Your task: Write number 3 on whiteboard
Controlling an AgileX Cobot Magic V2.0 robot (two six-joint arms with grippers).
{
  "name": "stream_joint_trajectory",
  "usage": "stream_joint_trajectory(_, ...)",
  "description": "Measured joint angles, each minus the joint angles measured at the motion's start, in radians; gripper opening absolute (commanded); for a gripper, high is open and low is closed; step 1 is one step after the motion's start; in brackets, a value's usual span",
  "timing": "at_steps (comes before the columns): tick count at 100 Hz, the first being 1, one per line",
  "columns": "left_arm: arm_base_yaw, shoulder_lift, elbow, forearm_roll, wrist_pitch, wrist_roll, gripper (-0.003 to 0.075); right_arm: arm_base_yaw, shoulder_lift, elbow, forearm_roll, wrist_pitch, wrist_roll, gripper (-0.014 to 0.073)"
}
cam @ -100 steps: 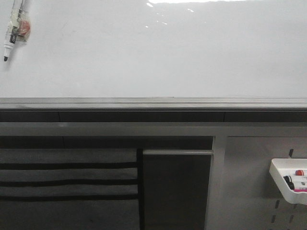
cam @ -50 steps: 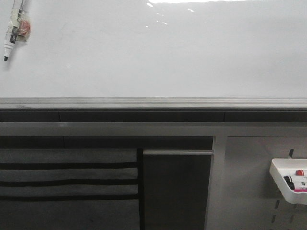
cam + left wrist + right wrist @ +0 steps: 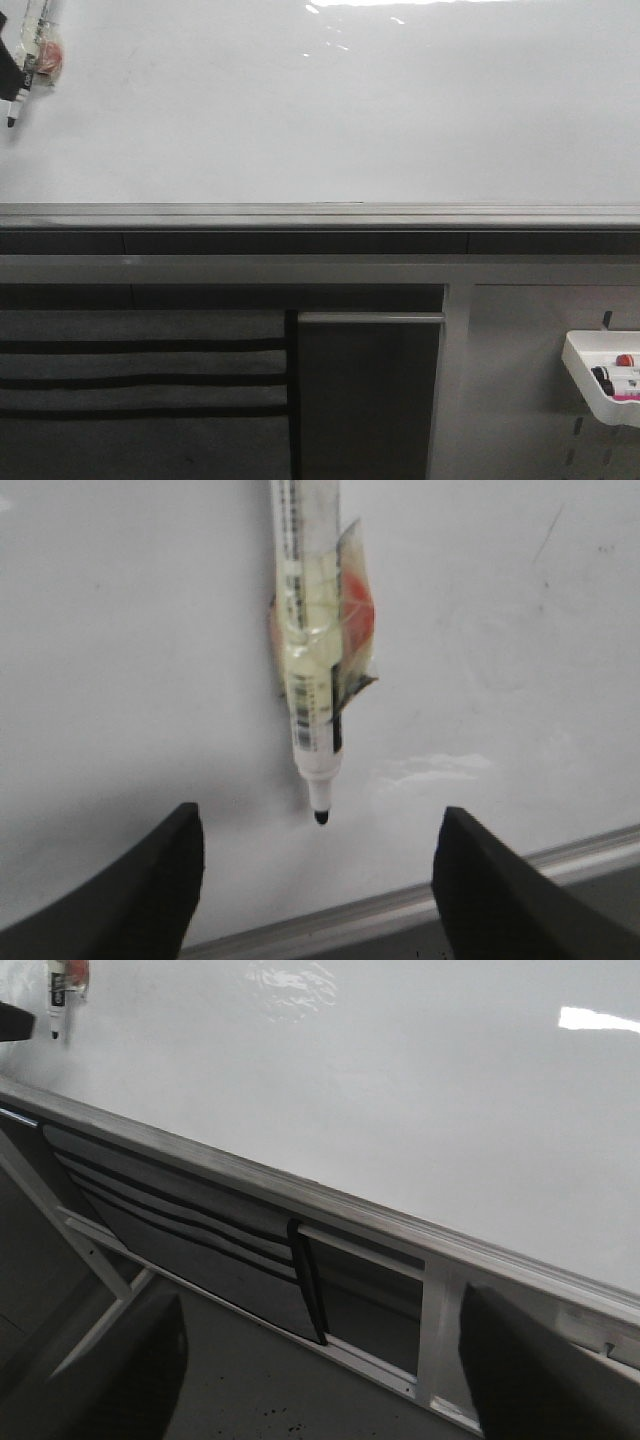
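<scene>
The whiteboard (image 3: 350, 110) is glossy and white, with no number 3 on it. A clear-bodied marker (image 3: 30, 60) with a black tip hangs taped to the board at its far left, tip down. A dark part of my left gripper (image 3: 8, 55) shows at the left edge beside it. In the left wrist view my left gripper (image 3: 320, 820) is open and empty, and the marker (image 3: 310, 660) hangs just beyond the gap between its fingers. My right gripper (image 3: 320, 1305) is open and empty, low in front of the board's frame.
A grey metal rail (image 3: 320, 214) runs along the board's lower edge. Below it are a dark slatted panel (image 3: 140, 380) and a grey perforated panel (image 3: 530, 380) bearing a white tray (image 3: 585, 375) with markers.
A dark part of my left gripper has come into the front view at the left edge, beside the taped marker. Nothing else has moved.
</scene>
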Motion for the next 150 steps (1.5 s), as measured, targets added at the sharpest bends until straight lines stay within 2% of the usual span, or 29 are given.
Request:
stream_joint_trajectory(40,-0.002,0.108,-0.023,0.006,-0.138,0.002,0.0433,0.004,0.000,0.000,0.000,0.000,-0.002,0.0509)
stream_joint_trajectory(50,-0.002,0.127,-0.023,0.006,-0.143,0.002,0.0380,0.004,0.000,0.000,0.000,0.000,-0.002,0.0509)
stream_joint_trajectory(76,-0.002,0.131,-0.025,0.008,-0.164,0.002,0.0170,0.004,0.000,0.000,0.000,-0.002,-0.002,0.0509)
stream_joint_trajectory(101,-0.002,0.131,-0.025,0.008,-0.170,0.004,0.0047,0.004,0.000,0.000,0.000,-0.002,-0.002,0.0509)
stream_joint_trajectory(121,-0.002,0.099,-0.025,-0.004,-0.170,0.004,-0.0018,0.004,0.000,0.000,0.000,-0.004,-0.002,0.0509)
stream_joint_trajectory(132,-0.002,0.057,-0.025,-0.008,-0.152,0.004,-0.0018,0.004,0.000,0.000,0.002,-0.017,0.004,0.0509)
stream_joint_trajectory(150,-0.008,-0.028,-0.025,-0.031,-0.045,0.004,-0.0018,0.004,0.011,-0.007,0.053,-0.014,0.010,0.0509)
